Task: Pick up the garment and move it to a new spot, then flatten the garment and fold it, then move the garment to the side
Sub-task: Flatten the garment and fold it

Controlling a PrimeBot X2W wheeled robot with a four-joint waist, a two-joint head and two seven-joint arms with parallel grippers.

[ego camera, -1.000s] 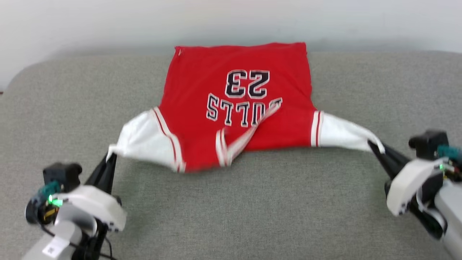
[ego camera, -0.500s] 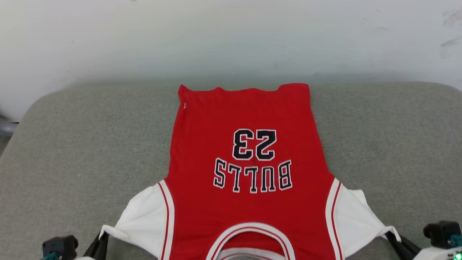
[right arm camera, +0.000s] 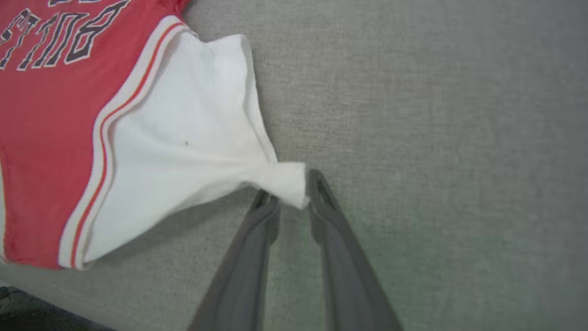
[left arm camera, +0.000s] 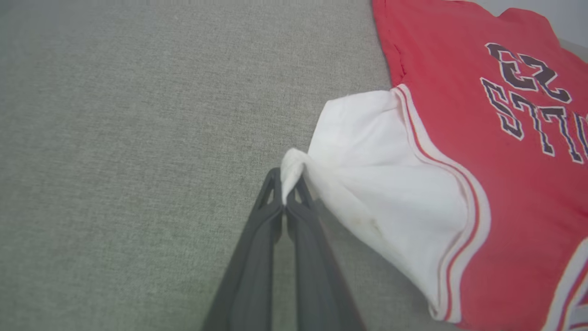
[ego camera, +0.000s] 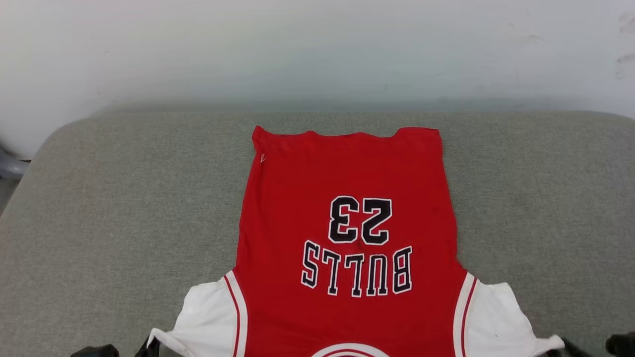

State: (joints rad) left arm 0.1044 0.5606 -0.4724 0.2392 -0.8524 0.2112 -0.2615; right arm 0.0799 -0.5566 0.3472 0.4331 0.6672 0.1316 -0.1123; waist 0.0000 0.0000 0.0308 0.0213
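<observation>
The garment [ego camera: 347,208] is a red jersey with white sleeves and black lettering, spread front-up on the grey cushion, hem at the far side. In the left wrist view my left gripper [left arm camera: 287,184] is shut on the pinched tip of a white sleeve [left arm camera: 367,151], which is lifted slightly. Seen from the right wrist, my right gripper [right arm camera: 290,191] has its fingers parted with a visible gap, and the tip of the other white sleeve [right arm camera: 183,138] still sits between the fingertips. Both grippers barely show at the bottom edge of the head view.
The grey fabric cushion [ego camera: 124,198] stretches wide on both sides of the jersey, with a rounded far-left corner. A pale wall [ego camera: 317,49] rises right behind the cushion's far edge.
The head camera has shifted, so the jersey sits lower in view. The jersey went from bunched at the collar to flat. My right gripper's fingers have parted; the left stays shut on its sleeve.
</observation>
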